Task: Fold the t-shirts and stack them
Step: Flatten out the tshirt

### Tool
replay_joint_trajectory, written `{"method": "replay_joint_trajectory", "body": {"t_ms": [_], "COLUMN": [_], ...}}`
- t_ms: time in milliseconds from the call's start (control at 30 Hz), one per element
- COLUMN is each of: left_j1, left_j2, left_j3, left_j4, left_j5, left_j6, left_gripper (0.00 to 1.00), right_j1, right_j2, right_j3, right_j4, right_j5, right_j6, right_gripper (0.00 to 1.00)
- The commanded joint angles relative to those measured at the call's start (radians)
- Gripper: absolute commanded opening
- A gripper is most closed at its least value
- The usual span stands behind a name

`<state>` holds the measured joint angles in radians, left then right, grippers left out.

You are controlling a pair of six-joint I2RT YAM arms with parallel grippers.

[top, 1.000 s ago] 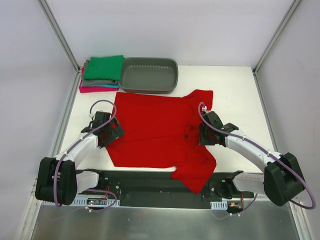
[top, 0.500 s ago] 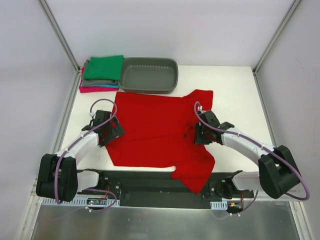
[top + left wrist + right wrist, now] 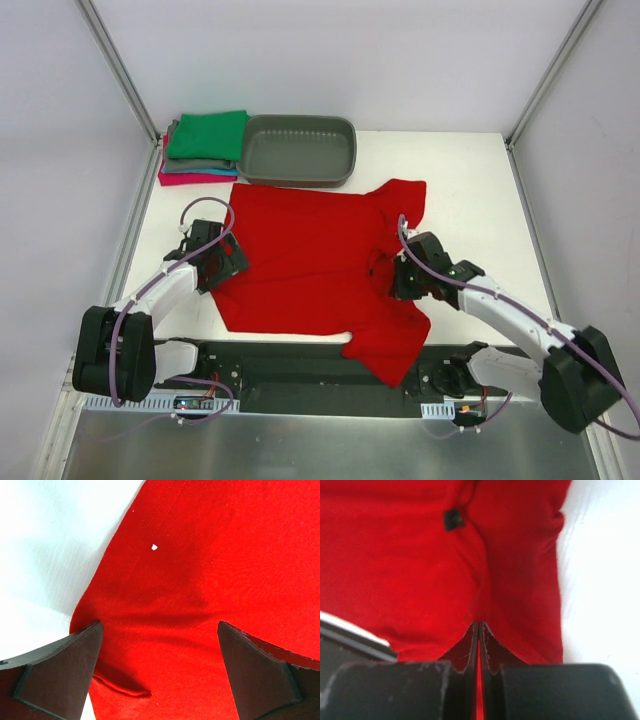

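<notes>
The bright red t-shirt [image 3: 300, 255] lies spread on the white table, with one sleeve hanging over the near edge. My left gripper [image 3: 222, 262] is open at the shirt's left edge; in the left wrist view [image 3: 157, 630] its jaws straddle the red cloth [image 3: 210, 555] and a small fold. My right gripper [image 3: 402, 277] is shut and empty above the red t-shirt near its collar. A black neck tag [image 3: 452, 519] shows ahead. Folded t-shirts, green on grey, teal and magenta [image 3: 205, 145], are stacked at the back left.
A grey oval plastic tub [image 3: 298, 150] stands at the back, right beside the folded stack and touching the red shirt's far edge. Bare white table [image 3: 470, 190] lies to the right of the shirt. The black rail [image 3: 300, 365] runs along the near edge.
My right gripper has moved a little toward the near edge, now shut above the red cloth. The left arm has hardly moved.
</notes>
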<state>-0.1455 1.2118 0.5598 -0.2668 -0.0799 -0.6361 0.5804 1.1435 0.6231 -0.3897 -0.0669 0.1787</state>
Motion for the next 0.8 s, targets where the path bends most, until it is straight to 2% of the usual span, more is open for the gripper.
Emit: {"method": "replay_joint_trajectory", "body": {"t_ms": [0,67,400,500,533,600,767], "left_j1": [-0.008,-0.008,-0.006,-0.006,-0.006,-0.008,-0.008], "left_j2": [0.029,0.031,0.051,0.068,0.074,0.078,0.065], "left_j3": [-0.012,-0.011,-0.008,-0.001,0.003,0.012,0.017], "left_j4": [-0.023,-0.023,-0.031,-0.04,-0.048,-0.061,-0.077], "left_j5": [-0.02,-0.018,-0.043,-0.061,-0.072,-0.09,-0.074], "left_j6": [0.018,0.016,0.003,-0.002,-0.005,-0.011,-0.02], "left_gripper": [0.99,0.99,0.99,0.99,0.99,0.99,0.99], "right_j1": [0.022,0.032,0.072,0.073,0.073,0.075,0.043], "right_j2": [-0.123,-0.155,-0.189,-0.195,-0.203,-0.218,-0.269], "right_j3": [-0.065,-0.103,-0.201,-0.206,-0.203,-0.178,-0.093], "right_j4": [0.003,0.018,-0.017,-0.015,-0.017,-0.044,-0.075], "right_j5": [-0.16,-0.203,-0.191,-0.235,-0.235,-0.211,-0.137], "right_j6": [-0.056,-0.059,-0.05,-0.067,-0.071,-0.079,-0.103], "right_gripper": [0.01,0.01,0.01,0.13,0.19,0.41,0.64]}}
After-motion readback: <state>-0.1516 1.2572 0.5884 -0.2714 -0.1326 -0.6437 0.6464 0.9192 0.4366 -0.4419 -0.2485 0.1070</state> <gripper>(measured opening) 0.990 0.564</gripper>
